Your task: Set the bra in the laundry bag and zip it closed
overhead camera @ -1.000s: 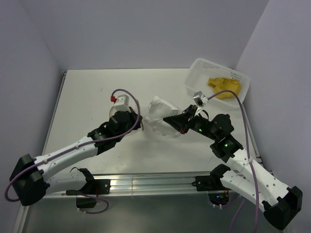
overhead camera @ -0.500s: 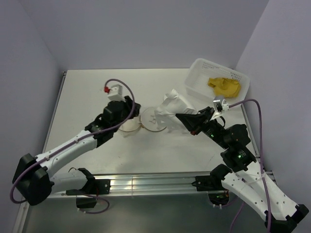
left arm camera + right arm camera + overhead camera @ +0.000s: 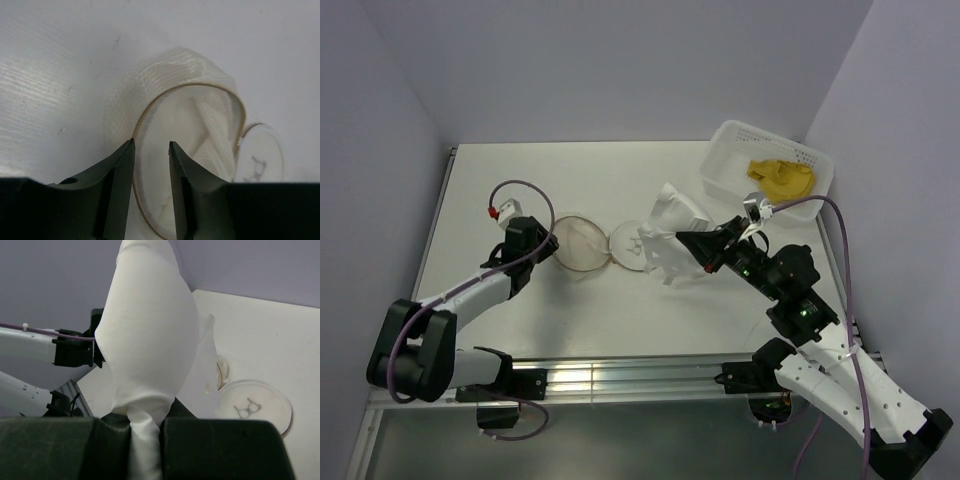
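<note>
"Two grippers: how does each stand?"

"The right gripper (image 3: 145,432) pinches a fold of the bra mid-table. The left gripper (image 3: 150,150), fingers narrowly apart, sits at the bag's wire rim (image 3: 200,85)."

"And the bra?"

"The bra (image 3: 782,178) hangs from the right gripper, apart from the bag. The widest room is toward the table's (image 3: 500,180) left edge."

white basket (image 3: 730,160) on table's (image 3: 520,170) far-right corner
</note>
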Available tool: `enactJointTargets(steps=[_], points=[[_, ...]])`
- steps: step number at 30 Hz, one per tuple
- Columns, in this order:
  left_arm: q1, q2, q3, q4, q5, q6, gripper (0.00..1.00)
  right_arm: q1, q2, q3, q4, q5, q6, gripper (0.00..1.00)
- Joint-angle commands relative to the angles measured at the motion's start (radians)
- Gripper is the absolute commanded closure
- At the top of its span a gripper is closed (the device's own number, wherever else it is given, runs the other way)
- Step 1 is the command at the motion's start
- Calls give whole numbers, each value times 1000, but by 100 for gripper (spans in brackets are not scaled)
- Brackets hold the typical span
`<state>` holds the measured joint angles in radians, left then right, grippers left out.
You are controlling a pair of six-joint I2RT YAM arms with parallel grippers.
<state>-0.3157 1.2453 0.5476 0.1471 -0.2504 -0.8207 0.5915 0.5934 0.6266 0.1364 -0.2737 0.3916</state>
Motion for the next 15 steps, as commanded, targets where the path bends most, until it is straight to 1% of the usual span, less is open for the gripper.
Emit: enactJointTargets(steps=[1,4,8,12,13,14,15], points=[[23,69,-14,127,52,18,60,5,9,35,35,7,-22,100],[23,94,-46,189,74,25,59,4,16,36,38,14,-23,100],[24,72,-80,230,85,32,59,5,31,36,48,10,-17,100],[26,74,-69,217,60,41,63,7,65,47,58,-10,-2,100],[26,74,-71,216,57,37,79,5,68,50,60,-12,1,100],[26,68,-78,224,57,32,91,5,72,53,66,-15,7,100],[26,62,-81,227,65,28,98,5,80,53,74,-18,32,100]])
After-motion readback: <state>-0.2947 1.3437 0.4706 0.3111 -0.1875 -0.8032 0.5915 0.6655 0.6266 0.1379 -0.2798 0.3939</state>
